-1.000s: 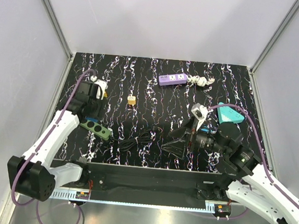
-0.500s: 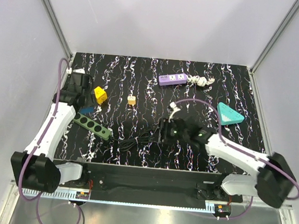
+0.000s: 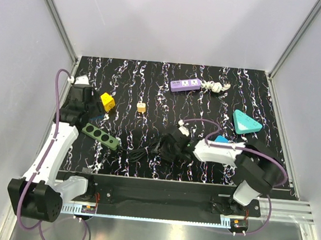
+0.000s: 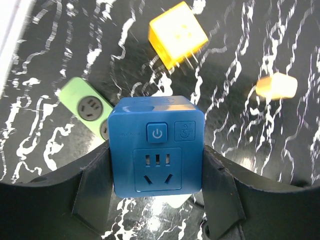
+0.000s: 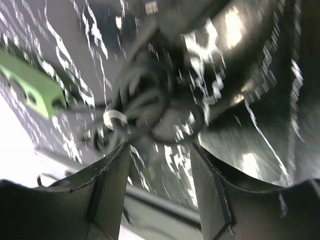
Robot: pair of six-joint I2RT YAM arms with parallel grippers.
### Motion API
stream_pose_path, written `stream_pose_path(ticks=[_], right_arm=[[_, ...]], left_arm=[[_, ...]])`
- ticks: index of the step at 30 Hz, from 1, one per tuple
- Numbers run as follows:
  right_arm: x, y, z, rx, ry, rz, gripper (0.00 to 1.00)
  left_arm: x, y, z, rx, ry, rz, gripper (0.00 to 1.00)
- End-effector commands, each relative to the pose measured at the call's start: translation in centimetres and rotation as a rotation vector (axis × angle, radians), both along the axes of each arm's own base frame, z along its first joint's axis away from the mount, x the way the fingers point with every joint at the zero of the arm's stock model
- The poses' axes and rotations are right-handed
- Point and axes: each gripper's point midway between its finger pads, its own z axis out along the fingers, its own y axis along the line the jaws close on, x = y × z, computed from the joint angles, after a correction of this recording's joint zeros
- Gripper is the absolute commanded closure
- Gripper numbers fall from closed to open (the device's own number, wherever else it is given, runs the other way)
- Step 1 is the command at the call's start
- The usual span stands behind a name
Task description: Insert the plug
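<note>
My left gripper (image 3: 89, 114) is shut on a blue cube socket (image 4: 157, 145), its socket face toward the wrist camera, held just above the table. Below it lies the end of a green power strip (image 4: 84, 107), which also shows in the top view (image 3: 101, 136). A coiled black cable (image 3: 145, 150) runs from the strip. My right gripper (image 3: 167, 145) is open and empty, low over that coil (image 5: 145, 107); the right wrist view is blurred and I cannot make out the cable's plug. The green strip shows at its left (image 5: 29, 85).
A yellow cube adapter (image 3: 107, 101) sits just right of my left gripper and also shows in the left wrist view (image 4: 177, 33). A small tan plug (image 3: 141, 107) lies mid-table. A purple power strip (image 3: 186, 84) with a white cord (image 3: 215, 86) lies at the back, and a teal triangular block (image 3: 247, 122) at the right.
My right arm has swung left from the right-centre of the table to the black cable coil. My left gripper has pulled back left off the yellow cube, still holding the blue socket.
</note>
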Motion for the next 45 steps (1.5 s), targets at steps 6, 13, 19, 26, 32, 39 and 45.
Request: stream_pose_path(ticks=[6,13,19,26,32,39,45], right_arm=[[7.5,3.4,0.0,-0.005,-0.153,-0.02,1.0],[14.5,-5.7,0.4,-0.07,-0.204,0.142,1.0],[19.8,-6.5,3.9,-0.099,-0.303,0.391,0.9],[21.0,-5.8,6.4,-0.072,-0.299,0.384,0.52],[18.8,-7.3,9.9,-0.064,-0.324,0.321,0.37],[13.4,-9.1,11.0,-0.009,-0.306,0.307,0.36],[8.3,-7.7,12.6,0.179,-0.318,0.296,0.51]], left_arm=[[0.7,-1.2,3.4,0.058,-0.154,-0.144,1.0],[0.0,-1.4,4.4,0.191,-0.179,-0.178,1.0],[1.2,-2.4,3.3,0.157,-0.147,-0.204,1.0],[3.6,0.9,0.3,0.181,-0.033,-0.084,1.0],[4.9,5.7,-1.1,0.134,-0.023,0.101,1.0],[7.9,5.1,-4.5,0.087,0.04,0.058,1.0],[7.5,4.4,-9.2,0.028,0.144,0.073,1.0]])
